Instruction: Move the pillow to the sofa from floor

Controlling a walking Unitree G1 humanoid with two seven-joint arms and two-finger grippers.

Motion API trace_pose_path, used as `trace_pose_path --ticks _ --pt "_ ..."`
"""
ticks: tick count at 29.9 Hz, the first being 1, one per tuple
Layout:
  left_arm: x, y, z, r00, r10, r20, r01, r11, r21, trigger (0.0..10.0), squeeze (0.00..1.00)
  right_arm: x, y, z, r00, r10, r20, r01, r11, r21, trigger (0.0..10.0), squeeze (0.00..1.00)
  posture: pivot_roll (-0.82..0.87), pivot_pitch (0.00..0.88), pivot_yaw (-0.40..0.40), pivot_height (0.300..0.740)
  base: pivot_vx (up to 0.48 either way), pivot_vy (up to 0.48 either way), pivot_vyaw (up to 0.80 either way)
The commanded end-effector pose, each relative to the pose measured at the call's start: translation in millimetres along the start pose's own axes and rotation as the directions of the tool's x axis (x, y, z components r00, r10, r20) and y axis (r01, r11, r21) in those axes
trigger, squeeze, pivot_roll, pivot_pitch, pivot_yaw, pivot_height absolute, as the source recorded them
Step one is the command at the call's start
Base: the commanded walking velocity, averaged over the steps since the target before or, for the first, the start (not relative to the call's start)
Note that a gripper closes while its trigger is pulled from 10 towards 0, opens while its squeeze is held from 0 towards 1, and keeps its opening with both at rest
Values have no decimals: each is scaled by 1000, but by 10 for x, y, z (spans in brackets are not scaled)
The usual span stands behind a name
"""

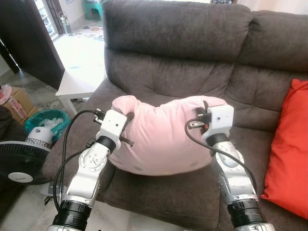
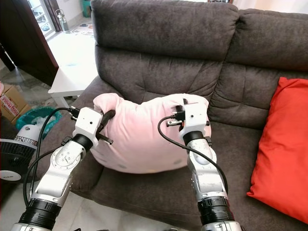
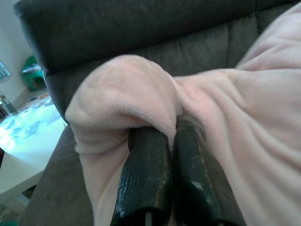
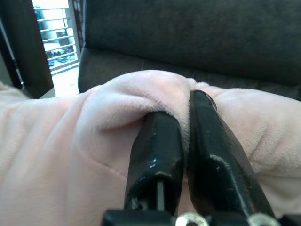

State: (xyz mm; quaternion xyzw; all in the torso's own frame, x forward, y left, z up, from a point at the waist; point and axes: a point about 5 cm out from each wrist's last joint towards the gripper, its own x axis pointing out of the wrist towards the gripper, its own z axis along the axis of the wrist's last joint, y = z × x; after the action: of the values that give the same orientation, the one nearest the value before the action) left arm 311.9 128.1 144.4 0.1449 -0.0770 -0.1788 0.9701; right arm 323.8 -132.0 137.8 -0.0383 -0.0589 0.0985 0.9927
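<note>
My left gripper (image 1: 129, 117) and right gripper (image 1: 201, 111) pinch the pink pillow's (image 1: 161, 134) corners; it is held up above the sofa seat (image 1: 192, 185).

Setting: home living room. Evidence: large dark grey fabric sofa (image 1: 192, 62) with tufted back cushions; red cushion (image 1: 288, 149) on its right seat. Low white table (image 1: 82, 79) beside the sofa's left arm. Standing fan (image 1: 19, 161), cardboard box (image 1: 17, 103) and teal basket (image 1: 50, 120) on the tiled floor (image 1: 36, 91). Dark door (image 1: 29, 38) beside a bright window.
</note>
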Motion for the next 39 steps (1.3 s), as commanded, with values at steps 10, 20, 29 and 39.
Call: trace_pose_path --ticks 10,20,29,39 --pt "24 -65 -52 997 -48 -61 54 993 108 10000 0 43 402 122 966 260 -13 -259 960 -110 10000 0 114 86 -13 740 0 0 0" --pt "-25 -68 -179 988 -86 -129 99 990 102 10000 0 27 414 104 960 278 -40 -281 953 -118 10000 0 114 86 -15 740 0 0 0" --pt "7 -126 83 989 -150 12 150 981 -120 10000 0 68 367 139 971 235 -35 -238 963 -129 10000 0 115 87 -19 740 0 0 0" --pt "-15 -306 237 951 -302 70 310 935 -175 10000 0 107 305 160 985 170 -35 -173 978 -120 10000 0 113 87 -18 740 0 0 0"
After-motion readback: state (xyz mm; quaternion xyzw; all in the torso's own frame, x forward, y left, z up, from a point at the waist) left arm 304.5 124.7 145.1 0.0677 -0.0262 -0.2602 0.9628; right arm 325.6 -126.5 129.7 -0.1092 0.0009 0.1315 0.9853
